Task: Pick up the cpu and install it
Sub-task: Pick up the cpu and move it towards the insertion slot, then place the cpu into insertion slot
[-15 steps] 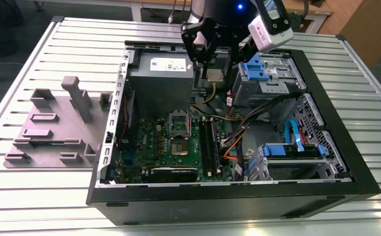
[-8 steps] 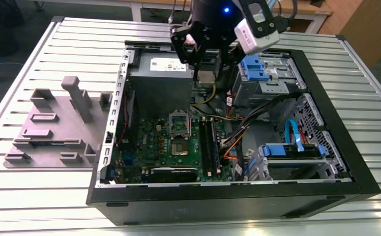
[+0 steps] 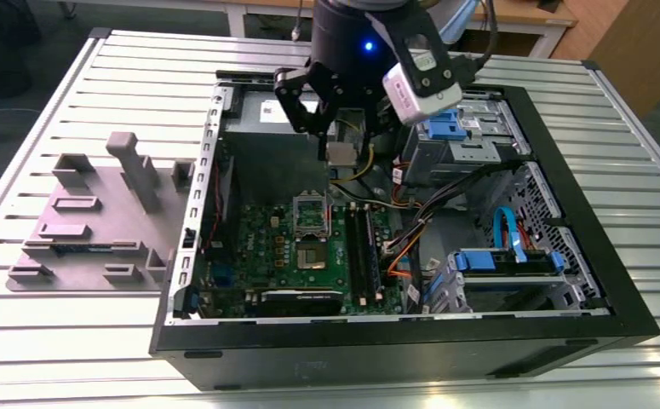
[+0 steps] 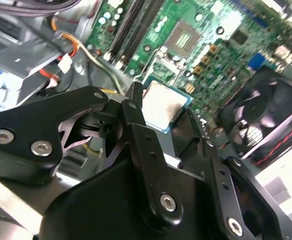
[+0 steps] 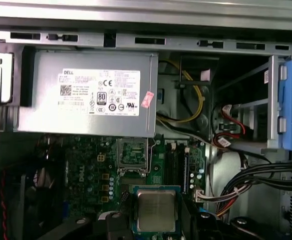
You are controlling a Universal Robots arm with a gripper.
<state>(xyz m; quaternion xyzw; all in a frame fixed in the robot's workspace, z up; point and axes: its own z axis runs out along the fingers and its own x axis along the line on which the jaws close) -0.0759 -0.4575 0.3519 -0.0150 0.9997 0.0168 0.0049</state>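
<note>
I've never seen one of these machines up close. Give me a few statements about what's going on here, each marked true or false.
1. The tool grips the cpu. True.
2. The cpu sits in the motherboard socket. False: the tool holds it above the board, and the socket is empty.
3. The computer case lies open on its side. True.
4. The power supply box is blue. False: it is grey.

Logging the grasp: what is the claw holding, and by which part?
The claw holds the small flat square silvery-topped cpu, pinched by two opposite edges.
</note>
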